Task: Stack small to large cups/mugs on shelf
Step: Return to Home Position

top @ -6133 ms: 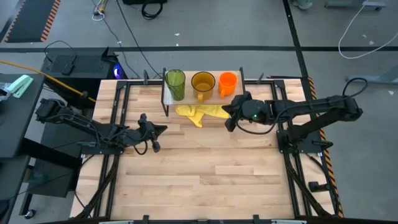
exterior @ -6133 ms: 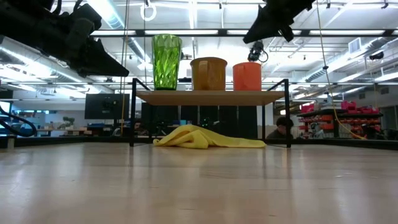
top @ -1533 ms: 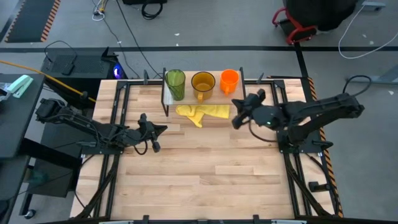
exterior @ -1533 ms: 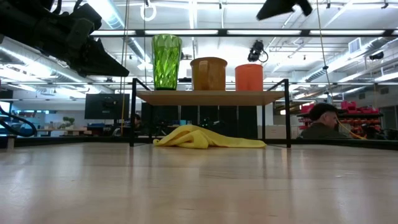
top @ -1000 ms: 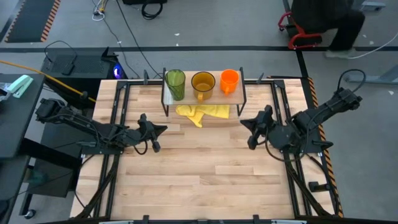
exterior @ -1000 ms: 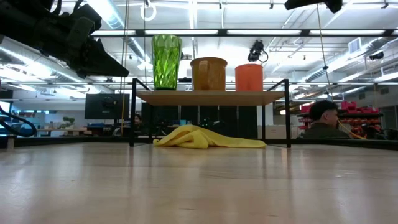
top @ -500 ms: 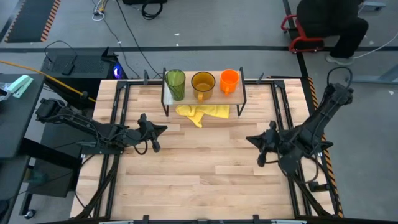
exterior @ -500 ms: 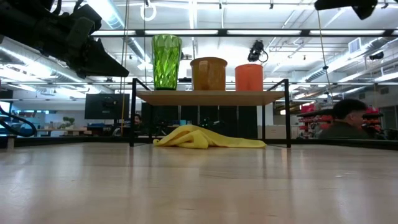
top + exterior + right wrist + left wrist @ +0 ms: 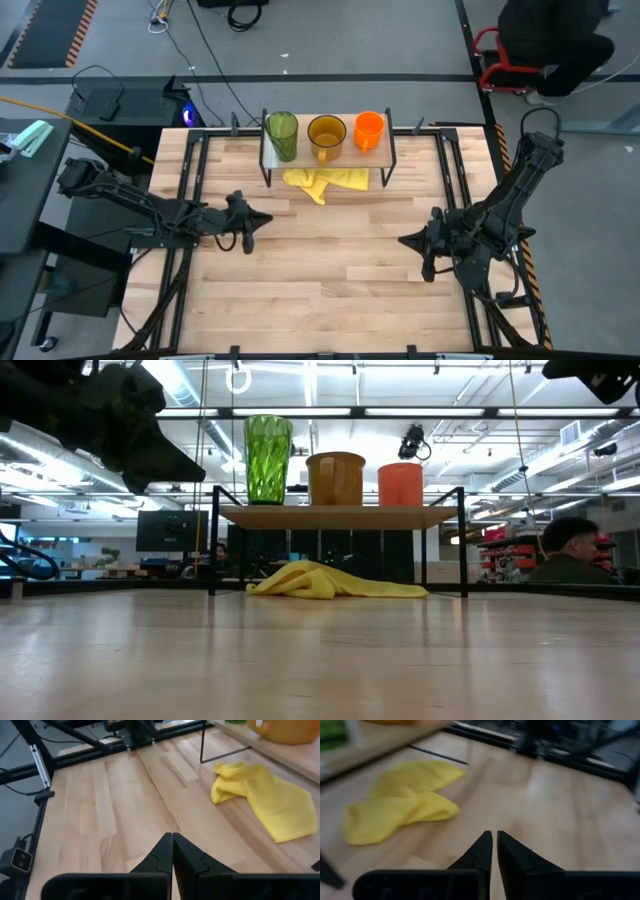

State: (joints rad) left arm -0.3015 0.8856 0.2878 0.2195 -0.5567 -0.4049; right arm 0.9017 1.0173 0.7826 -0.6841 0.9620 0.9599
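The shelf [image 9: 327, 157] stands at the table's far edge. On its wooden top board [image 9: 340, 515] a green tumbler [image 9: 281, 135], an amber mug [image 9: 326, 133] and a small orange mug [image 9: 368, 130] stand upright in a row, each on its base. My left gripper [image 9: 258, 218] hovers shut over the table's left half, clear of the shelf. My right gripper [image 9: 405, 241] hovers shut over the right half, nearer the near edge. In the wrist views both pairs of fingers, left [image 9: 494, 840] and right [image 9: 172, 840], are together with nothing between them.
A crumpled yellow cloth [image 9: 325, 181] lies on the table under and just in front of the shelf, also showing as the cloth [image 9: 335, 582] between the wire legs. Black frame rails border the table. A person [image 9: 565, 555] sits beyond the far right corner.
My right gripper has drawn back from the shelf's right end toward the table's near and right edges, staying shut and holding nothing. My left gripper has shifted a little toward the near edge. The orange mug has shifted slightly to the right; the other cups and the cloth have stayed put.
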